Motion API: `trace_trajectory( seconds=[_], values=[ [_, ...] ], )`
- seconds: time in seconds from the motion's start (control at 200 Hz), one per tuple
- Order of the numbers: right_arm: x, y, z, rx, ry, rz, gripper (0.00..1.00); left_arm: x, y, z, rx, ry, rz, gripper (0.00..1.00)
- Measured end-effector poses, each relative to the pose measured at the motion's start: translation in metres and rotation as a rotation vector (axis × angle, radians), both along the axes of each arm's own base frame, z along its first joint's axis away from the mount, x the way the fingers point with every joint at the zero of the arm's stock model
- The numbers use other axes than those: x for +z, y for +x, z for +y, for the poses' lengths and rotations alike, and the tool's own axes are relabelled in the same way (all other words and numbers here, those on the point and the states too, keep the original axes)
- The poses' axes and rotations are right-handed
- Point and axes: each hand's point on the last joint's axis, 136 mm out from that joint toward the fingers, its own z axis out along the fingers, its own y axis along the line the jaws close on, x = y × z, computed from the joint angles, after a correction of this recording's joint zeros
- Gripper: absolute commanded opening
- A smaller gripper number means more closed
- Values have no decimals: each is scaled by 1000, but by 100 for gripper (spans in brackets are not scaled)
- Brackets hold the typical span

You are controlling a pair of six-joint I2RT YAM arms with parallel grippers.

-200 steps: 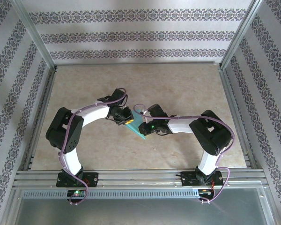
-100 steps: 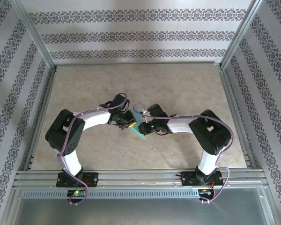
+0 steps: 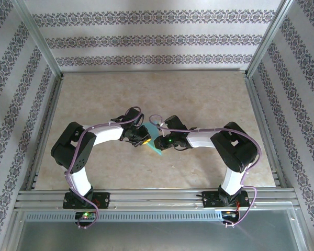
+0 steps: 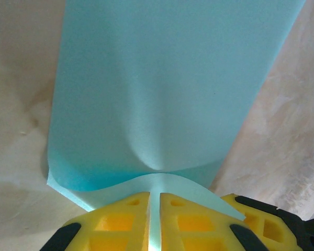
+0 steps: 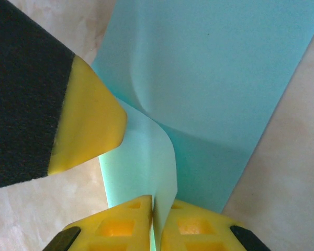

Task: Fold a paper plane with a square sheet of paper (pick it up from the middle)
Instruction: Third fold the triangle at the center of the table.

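Paper: thin teal square sheet of paper [image 4: 162, 89], bowed, held between both arms over the beige table [image 3: 199, 94].
Left gripper [image 4: 154, 197]: fingers pinched on its edge.
Right gripper [image 5: 154, 203]: likewise clamped on it.
Fold: I'd align the edges flush before creasing, with light tension.

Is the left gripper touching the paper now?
Touching. The left wrist view shows the left gripper shut on an edge of the paper, pinched between its jaws.

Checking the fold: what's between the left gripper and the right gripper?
The teal sheet of paper, pinched by left gripper and right gripper; the top view shows it.
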Motion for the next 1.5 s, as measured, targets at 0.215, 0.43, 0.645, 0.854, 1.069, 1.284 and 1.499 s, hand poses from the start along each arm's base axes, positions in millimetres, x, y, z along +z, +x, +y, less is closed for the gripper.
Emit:
trace_trajectory(
  seconds=[0.215, 0.43, 0.645, 0.854, 1.069, 1.284, 1.499],
  values=[
    [0, 1, 0, -1, 2, 7, 16, -5, -1, 1, 4, 8, 9, 13],
    [0, 1, 0, -2, 3, 14, 15, -6, -2, 1, 3, 10, 12, 13],
    [0, 1, 0, -3, 1, 16, 14, -8, -1, 1, 2, 11, 13, 13],
    [0, 1, 0, -3, 2, 16, 14, -9, -1, 1, 2, 11, 14, 13],
    [0, 1, -1, -6, 2, 19, 14, -10, -1, 1, 2, 13, 16, 13],
    [2, 2, -2, -35, 2, 48, 22, -11, 0, 0, 2, 11, 12, 12],
    [18, 6, -17, -106, 2, 83, 30, -11, 3, -4, -3, 5, 9, 12]
  ],
)
